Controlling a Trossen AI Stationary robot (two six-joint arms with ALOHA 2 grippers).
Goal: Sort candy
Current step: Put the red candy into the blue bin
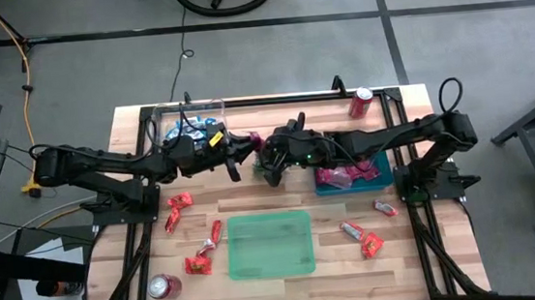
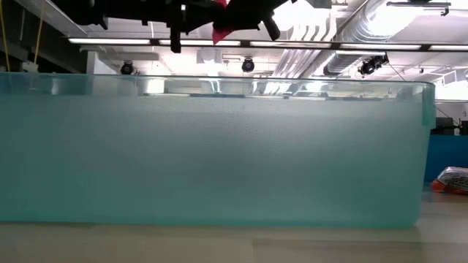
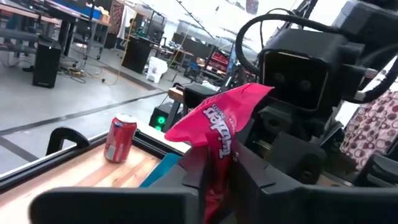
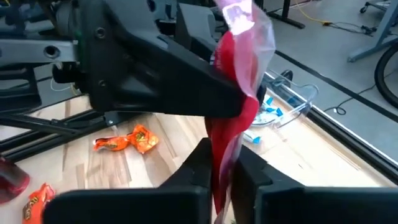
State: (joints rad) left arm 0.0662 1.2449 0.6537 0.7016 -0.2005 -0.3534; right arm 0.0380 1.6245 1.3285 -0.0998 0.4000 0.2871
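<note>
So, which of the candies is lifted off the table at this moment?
The pink candy, pinched between the left gripper and the right gripper above mid-table. The red-orange ones all lie flat on the wood.

1. High view: straight down over the whole light wooden slatted table (image 1: 261, 296), both arms in frame, grey floor around.
2. Low view: table height, level, pressed up close to the translucent green plastic tray (image 2: 212, 146) wall; ceiling lights above.
3. Left wrist view: looks past its own fingers, very near the crumpled magenta candy wrapper (image 3: 217, 134), toward the room.
4. Right wrist view: same magenta wrapper (image 4: 233, 118) close up, from the opposite side.
</note>
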